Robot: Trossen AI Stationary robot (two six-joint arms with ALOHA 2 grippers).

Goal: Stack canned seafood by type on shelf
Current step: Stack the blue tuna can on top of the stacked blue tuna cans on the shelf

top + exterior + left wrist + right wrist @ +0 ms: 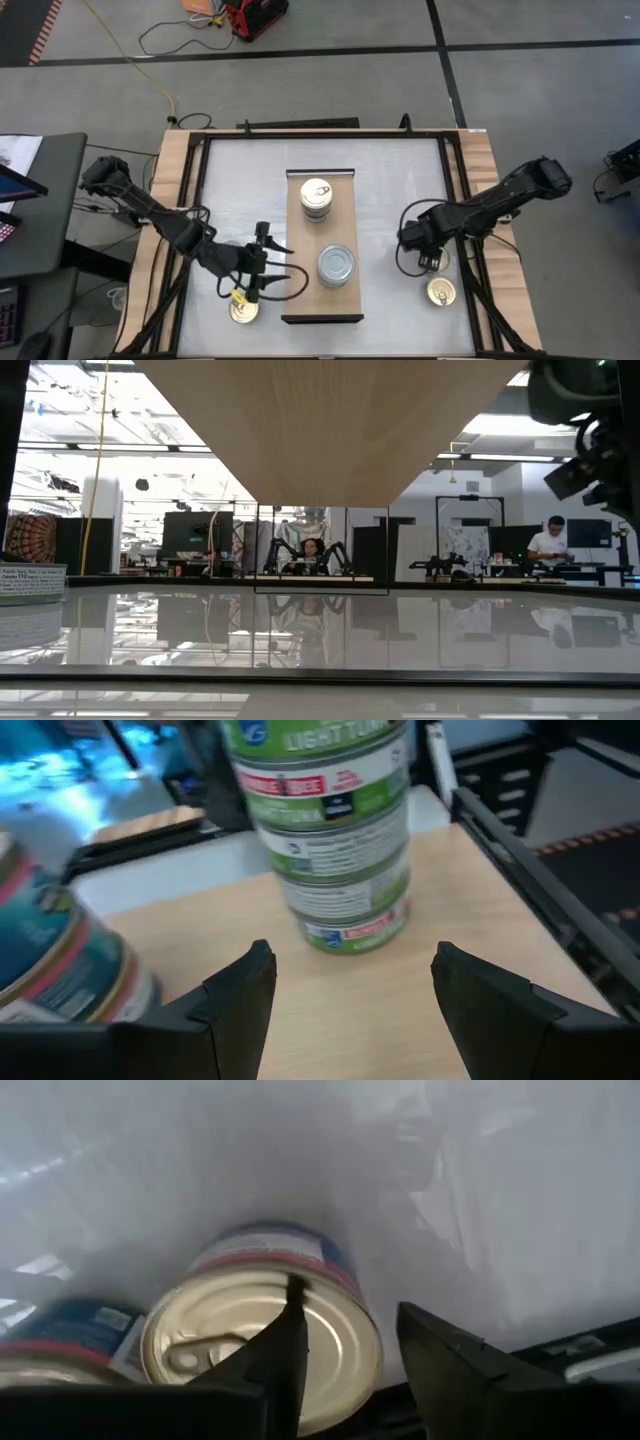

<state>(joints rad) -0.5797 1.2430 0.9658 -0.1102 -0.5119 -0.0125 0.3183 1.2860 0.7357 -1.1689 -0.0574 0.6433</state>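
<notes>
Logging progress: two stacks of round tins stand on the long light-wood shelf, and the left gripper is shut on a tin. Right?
Not quite. The left gripper is open and holds nothing, as the left wrist view shows. The two stacks, gold-lidded tins and silver-lidded tins, do stand on the light-wood shelf.

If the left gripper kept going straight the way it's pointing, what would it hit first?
Probably the stack of green-label cans on the shelf; the left gripper points at it with open jaws.

Shelf (pixel 322 300) lies at frame centre on the table (pixel 390 180). Two can stacks stand on it: one (pixel 316 197) upper, one (pixel 336 266) lower. Single tins lie lower left (pixel 243 310) and lower right (pixel 441 292).
</notes>
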